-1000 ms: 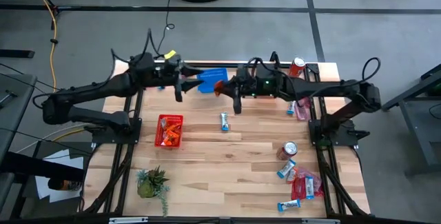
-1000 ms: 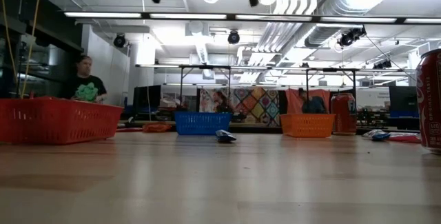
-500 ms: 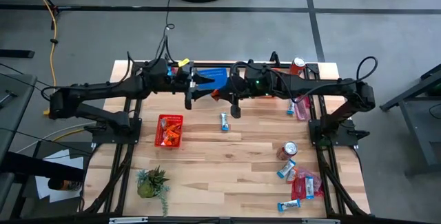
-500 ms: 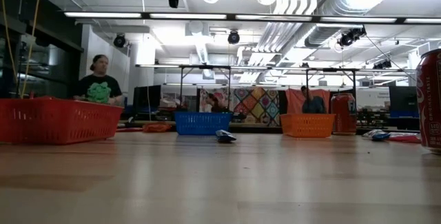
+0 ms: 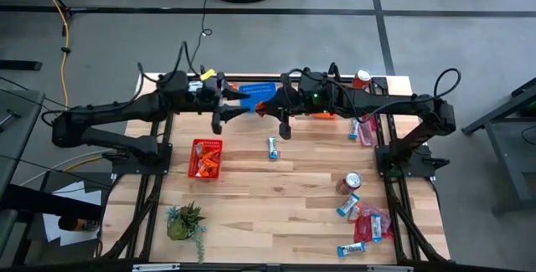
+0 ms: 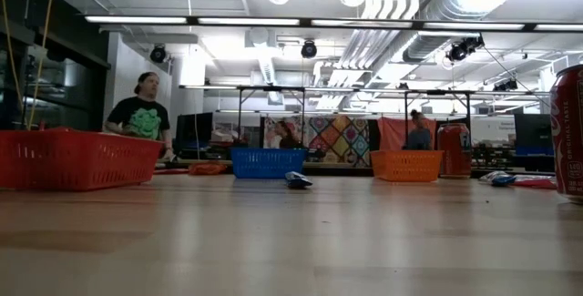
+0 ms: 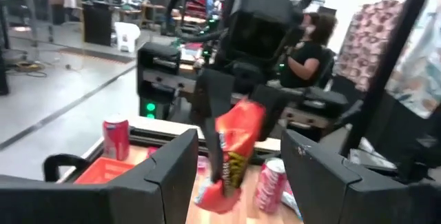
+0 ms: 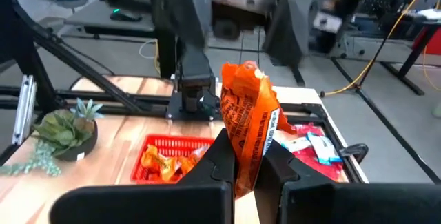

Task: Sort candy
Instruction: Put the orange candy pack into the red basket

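My right gripper (image 5: 270,111) is high over the far middle of the table, shut on an orange candy packet (image 8: 248,117). My left gripper (image 5: 228,109) faces it from the table's left and is open. Its fingers (image 7: 172,176) stop just short of the packet (image 7: 231,151) without touching it. A blue-and-white bar (image 5: 273,146) lies flat on the table below. More candy (image 5: 366,220) lies in a heap near the right near corner, and some (image 5: 364,130) at the right edge. Orange packets fill the red basket (image 5: 205,159). My right gripper pinches one end (image 8: 247,156) of the orange packet between its two fingers. The fingers come roughly level, pointing toward the table's left. The rest of the packet sticks out past the fingertips toward my left gripper. It is lifted clear, high above the table.
A blue basket (image 5: 260,94) and an orange basket (image 6: 406,165) stand at the far edge under the arms. Red soda cans stand at the far right (image 5: 362,79) and the right side (image 5: 350,182). A small plant (image 5: 184,222) sits near the left near corner. People stand beyond the table.
My left gripper reached toward the right gripper, then drew back a little toward the table's left, staying open. My right gripper stayed shut on the orange packet and shifted slightly toward the left. A person in the room behind walked to the right.
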Robot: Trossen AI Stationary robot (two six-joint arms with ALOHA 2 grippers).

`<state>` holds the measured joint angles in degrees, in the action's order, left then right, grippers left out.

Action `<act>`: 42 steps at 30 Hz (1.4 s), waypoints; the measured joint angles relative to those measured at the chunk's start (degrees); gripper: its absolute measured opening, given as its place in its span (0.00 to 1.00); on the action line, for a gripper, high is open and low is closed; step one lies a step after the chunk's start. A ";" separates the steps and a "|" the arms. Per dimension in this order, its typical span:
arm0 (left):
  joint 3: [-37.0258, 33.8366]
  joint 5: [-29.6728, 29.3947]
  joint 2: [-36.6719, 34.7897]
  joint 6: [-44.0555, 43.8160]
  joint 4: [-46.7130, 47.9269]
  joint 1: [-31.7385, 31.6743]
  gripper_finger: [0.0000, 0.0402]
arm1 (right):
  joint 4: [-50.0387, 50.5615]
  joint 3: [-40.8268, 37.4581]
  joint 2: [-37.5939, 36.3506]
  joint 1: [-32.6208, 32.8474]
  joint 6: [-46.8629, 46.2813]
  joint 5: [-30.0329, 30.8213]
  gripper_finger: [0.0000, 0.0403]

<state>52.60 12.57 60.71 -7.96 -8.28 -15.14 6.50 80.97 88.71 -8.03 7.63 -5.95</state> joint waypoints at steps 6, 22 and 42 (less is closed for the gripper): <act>0.00 0.90 5.28 0.12 -7.18 1.79 0.49 | 0.23 0.02 0.46 0.00 -0.08 0.00 0.03; 0.00 -1.52 8.87 2.80 -9.39 3.01 0.09 | 1.97 0.07 0.71 0.15 -1.17 1.13 0.06; -0.60 -7.77 -10.63 -4.22 42.80 -7.09 0.00 | 28.31 0.06 -9.17 -4.02 -1.30 28.47 0.58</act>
<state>52.00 4.80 50.08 -12.19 34.52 -22.23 34.81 81.03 79.54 -12.05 6.33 22.51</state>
